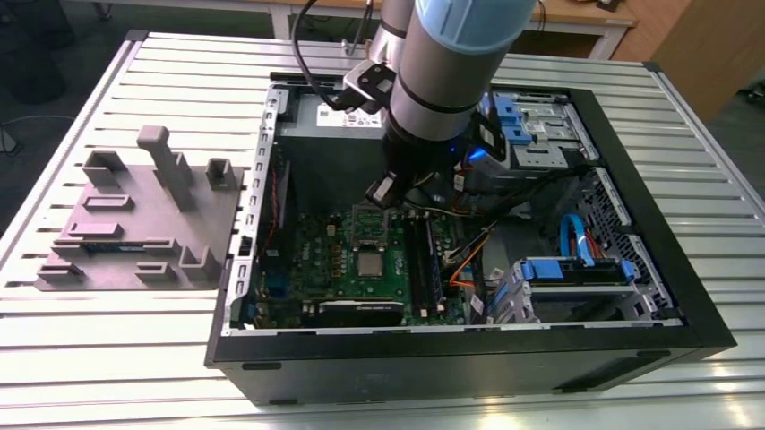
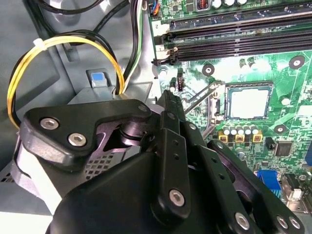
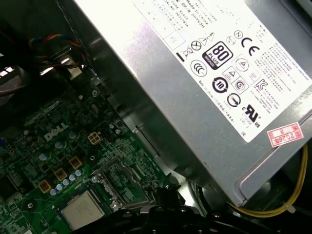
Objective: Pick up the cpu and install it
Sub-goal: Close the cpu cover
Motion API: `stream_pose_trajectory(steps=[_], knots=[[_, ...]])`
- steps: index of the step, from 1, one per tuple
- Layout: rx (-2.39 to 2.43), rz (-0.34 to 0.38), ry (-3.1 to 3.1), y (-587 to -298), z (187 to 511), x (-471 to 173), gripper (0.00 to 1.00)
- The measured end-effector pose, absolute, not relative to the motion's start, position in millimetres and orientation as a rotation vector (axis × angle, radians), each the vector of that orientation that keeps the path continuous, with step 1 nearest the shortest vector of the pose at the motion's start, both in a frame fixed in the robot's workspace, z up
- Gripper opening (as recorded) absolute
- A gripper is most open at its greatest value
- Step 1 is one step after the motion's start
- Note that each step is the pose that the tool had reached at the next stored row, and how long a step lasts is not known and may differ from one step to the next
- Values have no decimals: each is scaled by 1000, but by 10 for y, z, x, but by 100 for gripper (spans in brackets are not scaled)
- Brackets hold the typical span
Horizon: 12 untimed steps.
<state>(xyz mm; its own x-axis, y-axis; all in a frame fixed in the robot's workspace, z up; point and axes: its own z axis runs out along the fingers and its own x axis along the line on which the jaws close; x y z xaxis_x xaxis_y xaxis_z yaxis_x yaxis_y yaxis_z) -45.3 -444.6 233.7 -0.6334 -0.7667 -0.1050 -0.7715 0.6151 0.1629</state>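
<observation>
Pincer (image 2: 170,100) above board, cpu seated in socket.

Poised over the green board (image 1: 313,269) inside the open case (image 1: 669,296) on the tabletop (image 1: 179,63), clenched. Nothing visibly held. Cpu (image 2: 249,104) flat in its socket, apart from pincer, beside grey box (image 3: 209,73).
</observation>
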Motion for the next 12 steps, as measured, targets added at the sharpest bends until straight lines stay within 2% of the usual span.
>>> stream_pose_trajectory(steps=[12], knots=[[-1334, 301, 2800, -4446, 2398, -472, 10]])
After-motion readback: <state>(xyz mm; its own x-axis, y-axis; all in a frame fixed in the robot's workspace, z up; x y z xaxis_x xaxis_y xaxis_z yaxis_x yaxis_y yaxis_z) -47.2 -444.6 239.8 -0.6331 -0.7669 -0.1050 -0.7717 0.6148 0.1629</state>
